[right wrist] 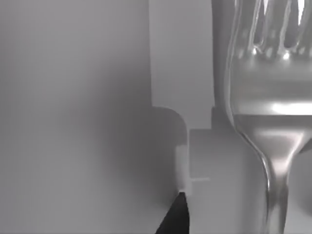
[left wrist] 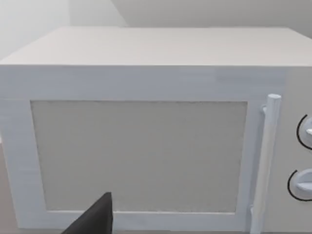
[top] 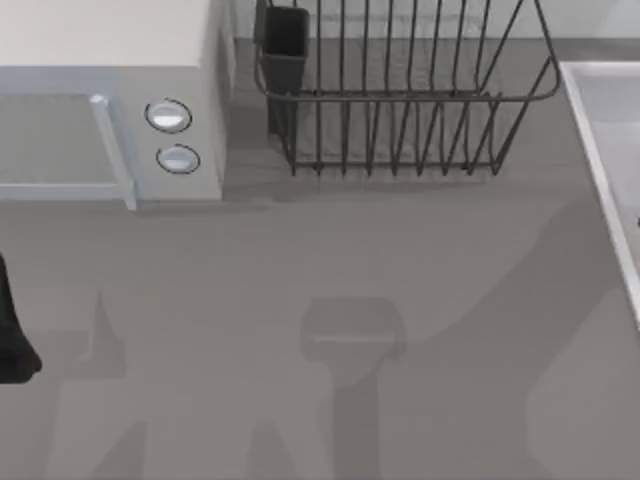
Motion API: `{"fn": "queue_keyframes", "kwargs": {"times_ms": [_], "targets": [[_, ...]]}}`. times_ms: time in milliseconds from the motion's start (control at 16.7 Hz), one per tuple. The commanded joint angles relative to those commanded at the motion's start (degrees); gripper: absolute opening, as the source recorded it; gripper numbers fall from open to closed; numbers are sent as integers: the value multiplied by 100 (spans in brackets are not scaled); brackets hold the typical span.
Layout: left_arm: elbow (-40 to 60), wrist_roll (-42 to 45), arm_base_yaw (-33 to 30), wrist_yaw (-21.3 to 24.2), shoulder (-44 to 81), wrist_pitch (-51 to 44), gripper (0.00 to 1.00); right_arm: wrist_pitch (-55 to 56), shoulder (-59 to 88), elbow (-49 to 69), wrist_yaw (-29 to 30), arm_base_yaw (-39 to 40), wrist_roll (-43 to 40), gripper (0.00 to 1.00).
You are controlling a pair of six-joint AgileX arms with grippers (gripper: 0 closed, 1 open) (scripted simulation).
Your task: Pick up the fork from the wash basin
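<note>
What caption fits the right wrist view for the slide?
Close-up of the shiny fork lying in the pale wash basin, one dark fingertip beside it.

My left arm (top: 12, 330) sits at the left edge of the top view, a dark shape low over the desk. One dark fingertip (right wrist: 176, 217) of my right pincer pokes into its wrist view.

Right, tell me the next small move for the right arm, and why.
Probably ease the right claw sideways until the fork sits between its fingers, before closing. In the right wrist view the fork looms close, tines and neck off to one side of the dark fingertip, so it isn't centred yet. The wash basin lies at the table's right edge. The left arm is parked by the microwave.
</note>
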Motion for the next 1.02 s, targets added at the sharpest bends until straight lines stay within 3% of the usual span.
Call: {"fn": "queue_keyframes", "kwargs": {"times_ms": [120,720,1020], "targets": [[0,0,0,0,0,0,100,0,0,0,0,0,0,0],[0,0,0,0,0,0,100,-176,-310,155,-58,14,49,0],[0,0,0,0,0,0,100,-1435,-763,880,-64,6,36,0]]}}
